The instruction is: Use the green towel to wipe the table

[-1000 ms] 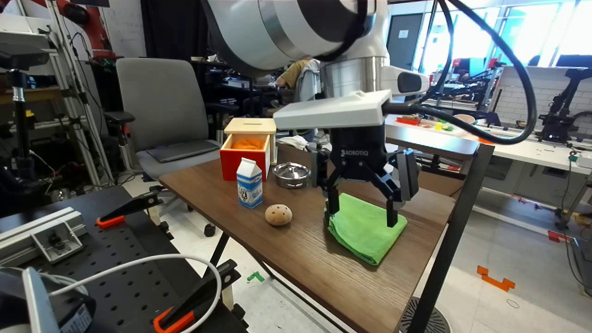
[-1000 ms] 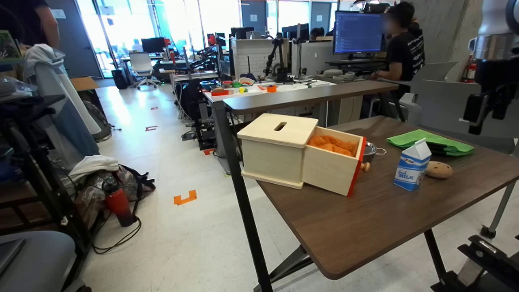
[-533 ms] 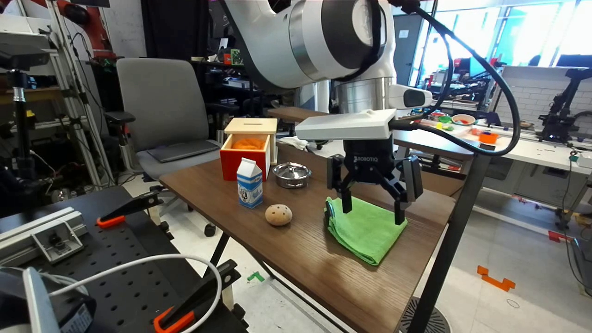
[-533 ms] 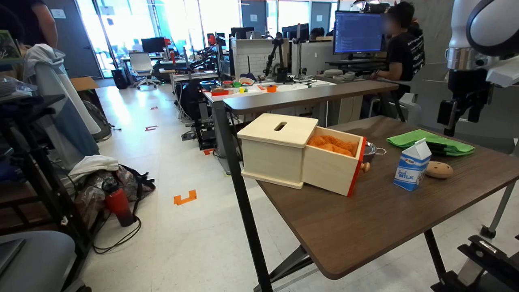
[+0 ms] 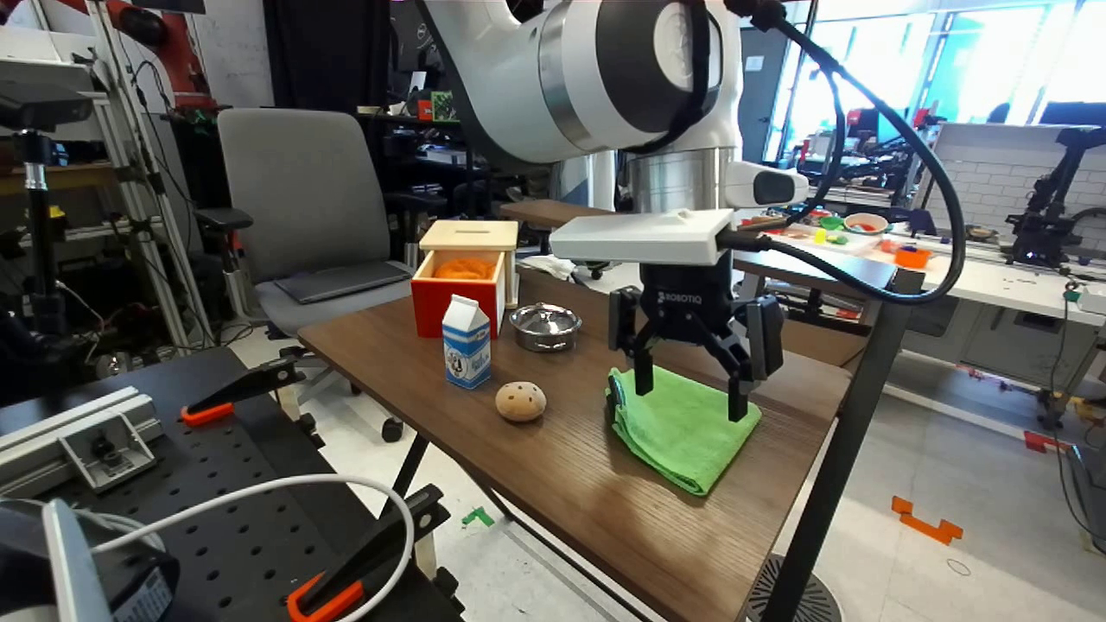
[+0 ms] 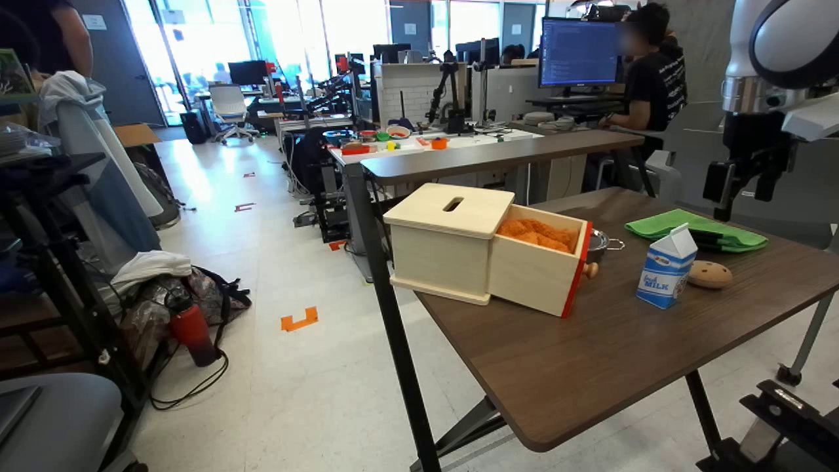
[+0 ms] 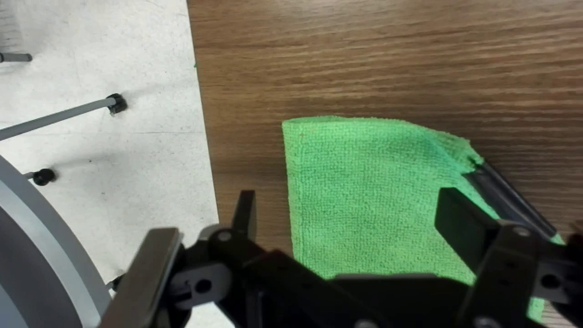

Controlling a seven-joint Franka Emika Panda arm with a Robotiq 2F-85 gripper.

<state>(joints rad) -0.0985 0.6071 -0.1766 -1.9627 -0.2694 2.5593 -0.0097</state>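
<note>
The green towel [image 5: 683, 445] lies folded on the brown table [image 5: 562, 458]. It also shows in the other scene camera's picture, an exterior view [image 6: 682, 223], and in the wrist view [image 7: 364, 191]. A dark tube-like thing [image 7: 514, 196] lies along an edge of the towel. My gripper [image 5: 690, 393] is open and empty above the towel, pointing down. In the wrist view the gripper [image 7: 346, 205] has its left finger [image 7: 246, 212] over bare table beside the towel. The right finger [image 7: 464, 228] is over the towel near the dark thing.
A milk carton [image 5: 467, 345], a round tan dotted object [image 5: 520, 402] and a lidded metal pot [image 5: 544, 328] stand on the table. A wooden box [image 6: 439, 255] has its drawer open with orange cloth [image 6: 537, 234] inside. A raised shelf [image 6: 511, 154] runs along a table side.
Over the last second my gripper has shifted away from the milk carton, to the right in an exterior view, then moved only slightly. It stayed open. The towel has not moved.
</note>
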